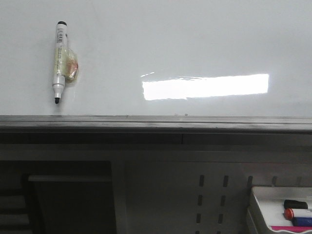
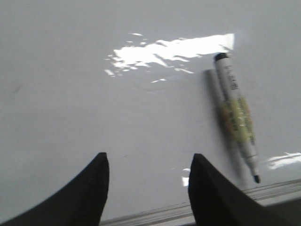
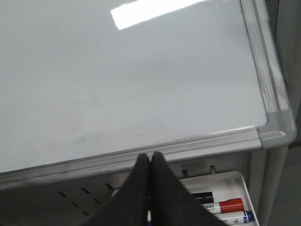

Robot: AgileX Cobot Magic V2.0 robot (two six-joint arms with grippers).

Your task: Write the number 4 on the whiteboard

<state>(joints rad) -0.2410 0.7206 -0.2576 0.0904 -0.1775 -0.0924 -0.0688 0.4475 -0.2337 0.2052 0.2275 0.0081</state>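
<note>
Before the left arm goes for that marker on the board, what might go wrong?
The uncapped marker lies loose on the glossy whiteboard with tape bulging around its middle, so the open left pincer might grip unevenly or nudge it. Its tip sits near the board's lower edge, so a bump could smear ink or push it off.

A white marker (image 1: 59, 62) with a black cap and tip lies on the whiteboard (image 1: 195, 44) at its left, tip toward the grey near edge. A bright glare strip crosses the board. At lower right, a small white tray (image 1: 261, 204) holds coloured markers (image 1: 297, 213).
</note>
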